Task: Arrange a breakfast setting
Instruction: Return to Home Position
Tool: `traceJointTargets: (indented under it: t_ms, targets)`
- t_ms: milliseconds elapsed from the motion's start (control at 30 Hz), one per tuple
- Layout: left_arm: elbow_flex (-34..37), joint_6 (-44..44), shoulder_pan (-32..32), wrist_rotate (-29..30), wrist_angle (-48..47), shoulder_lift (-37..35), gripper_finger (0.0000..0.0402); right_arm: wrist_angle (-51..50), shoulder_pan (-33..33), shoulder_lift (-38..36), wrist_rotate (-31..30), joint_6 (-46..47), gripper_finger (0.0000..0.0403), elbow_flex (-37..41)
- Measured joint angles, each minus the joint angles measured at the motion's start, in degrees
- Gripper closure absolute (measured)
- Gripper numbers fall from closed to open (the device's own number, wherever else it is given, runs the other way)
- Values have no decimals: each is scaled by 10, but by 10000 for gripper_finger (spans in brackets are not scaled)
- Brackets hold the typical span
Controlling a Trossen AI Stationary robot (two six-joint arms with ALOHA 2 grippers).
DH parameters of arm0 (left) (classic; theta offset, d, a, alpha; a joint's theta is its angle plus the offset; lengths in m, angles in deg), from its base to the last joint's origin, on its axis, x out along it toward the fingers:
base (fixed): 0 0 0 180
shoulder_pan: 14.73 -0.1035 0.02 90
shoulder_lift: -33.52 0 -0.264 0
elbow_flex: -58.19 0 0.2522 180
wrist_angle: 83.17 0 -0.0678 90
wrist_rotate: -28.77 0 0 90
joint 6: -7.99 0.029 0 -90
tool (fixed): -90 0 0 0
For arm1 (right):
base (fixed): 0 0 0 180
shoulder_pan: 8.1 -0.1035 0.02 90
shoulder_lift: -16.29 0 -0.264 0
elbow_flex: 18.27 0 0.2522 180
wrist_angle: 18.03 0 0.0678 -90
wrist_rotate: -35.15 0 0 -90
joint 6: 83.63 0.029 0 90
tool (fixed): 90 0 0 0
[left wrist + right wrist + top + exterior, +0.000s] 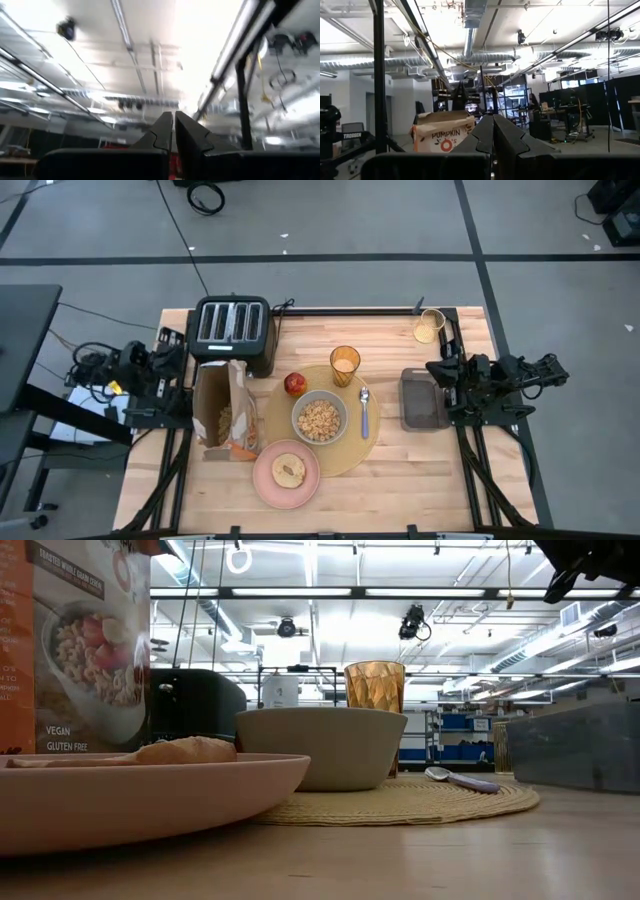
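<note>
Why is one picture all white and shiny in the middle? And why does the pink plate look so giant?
Left wrist view: the camera faces the ceiling lamps, and their glare whites out the middle above the shut left gripper. Low view: the pink plate lies nearest the camera, so it looks bigger than the bowl; room light from behind makes the amber tumbler glow.

Overhead light throughout. High view: evenly lit, with short, faint shadows on the table (420, 470). Low view: the ceiling strip lights (350, 592) are bright, and the pink plate (150, 805) nearest the lens is soft. Left wrist view: ceiling glare washes out the middle and the frame is smeared, possibly by motion. Right wrist view: clear, moderate light.
</note>
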Motion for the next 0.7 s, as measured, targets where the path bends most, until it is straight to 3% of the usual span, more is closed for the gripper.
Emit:
traceJointTargets:
  t_ms: [200, 400, 700]
  targets:
    - [55, -30, -60, 11, 107, 0, 374, -4, 0, 1, 0, -1, 385, 0]
    - [91, -128, -168, 26, 106, 2, 374, -5, 0, 1, -1, -3, 385, 0]
    - [126, -267, -380, 54, 65, 2, 374, -8, 0, 1, -3, 9, 385, 0]
